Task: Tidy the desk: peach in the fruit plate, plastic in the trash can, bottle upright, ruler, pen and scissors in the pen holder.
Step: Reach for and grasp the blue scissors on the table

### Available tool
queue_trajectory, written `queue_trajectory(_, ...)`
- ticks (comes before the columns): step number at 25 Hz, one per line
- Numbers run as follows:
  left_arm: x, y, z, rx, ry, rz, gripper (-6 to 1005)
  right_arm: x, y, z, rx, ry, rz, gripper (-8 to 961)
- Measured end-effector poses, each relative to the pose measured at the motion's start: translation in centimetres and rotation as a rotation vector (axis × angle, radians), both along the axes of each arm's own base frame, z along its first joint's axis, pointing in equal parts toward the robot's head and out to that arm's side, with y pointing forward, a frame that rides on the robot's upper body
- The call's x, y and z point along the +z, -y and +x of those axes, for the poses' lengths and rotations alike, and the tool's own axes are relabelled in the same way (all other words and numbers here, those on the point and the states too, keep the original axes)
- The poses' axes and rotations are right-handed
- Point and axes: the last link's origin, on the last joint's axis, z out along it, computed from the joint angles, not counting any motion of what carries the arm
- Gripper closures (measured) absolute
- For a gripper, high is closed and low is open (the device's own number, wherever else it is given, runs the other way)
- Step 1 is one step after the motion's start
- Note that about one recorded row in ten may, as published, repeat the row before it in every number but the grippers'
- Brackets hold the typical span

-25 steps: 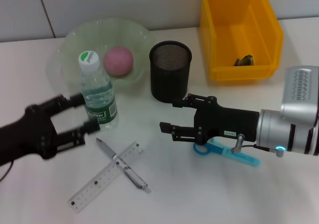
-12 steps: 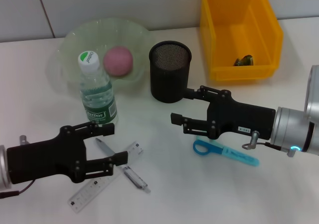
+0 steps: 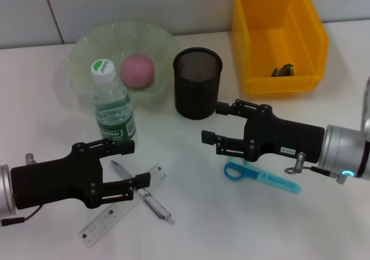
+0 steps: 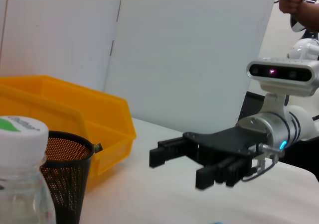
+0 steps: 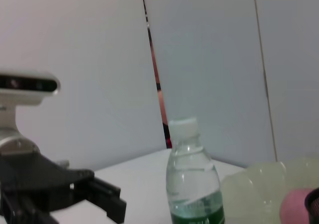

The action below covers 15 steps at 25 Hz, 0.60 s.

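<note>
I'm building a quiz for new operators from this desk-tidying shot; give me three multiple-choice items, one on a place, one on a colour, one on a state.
1. Where is the peach?
A. in the fruit plate
B. in the yellow bin
C. beside the ruler

2. What colour are the scissors?
A. red
B. blue
C. black

3. How is the bottle?
A. lying down
B. upright
C. held by the left gripper

Answers:
1 A, it sits in the green plate.
2 B, handles and sheath are blue.
3 B, it stands cap up; the left gripper and right gripper are both open and empty.
</note>
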Motion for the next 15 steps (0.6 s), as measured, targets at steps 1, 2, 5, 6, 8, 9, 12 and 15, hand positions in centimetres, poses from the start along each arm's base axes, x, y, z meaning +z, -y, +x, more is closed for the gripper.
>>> queue_trajectory(1,0.0,0.0,0.0,0.000,0.000,0.000,208,0.3,-0.1,-0.1,-0.005,-0.007,-0.001,192)
queue_trajectory(2,0.0,-0.1,0.0,0.001,-0.001,0.002,208,1.2,-0.5,-0.3,-0.021,-0.019,-0.006,192)
queue_trajectory(5,-0.1,-0.3,0.1,-0.001,-0.009,0.008,208,2.3,-0.9,-0.8,-0.043,-0.023,-0.033,192)
queue_trajectory(6,-0.1,-0.3,0.1,-0.002,-0.010,0.008,208,2.7,-1.0,-1.0,-0.052,-0.020,-0.049,193)
queue_trajectory(8,-0.1,-0.4,0.2,-0.007,-0.013,0.009,208,3.7,-1.5,-1.7,-0.069,0.018,-0.099,193)
queue_trajectory(9,-0.1,-0.5,0.3,-0.009,-0.014,0.010,208,4.1,-1.6,-2.1,-0.077,0.043,-0.127,193)
queue_trajectory(12,-0.2,-0.6,0.3,-0.012,-0.015,0.011,208,5.3,-2.3,-3.8,-0.124,0.142,-0.228,193)
queue_trajectory(15,-0.2,-0.7,0.3,-0.013,-0.015,0.011,208,6.4,-3.0,-5.7,-0.195,0.236,-0.312,194)
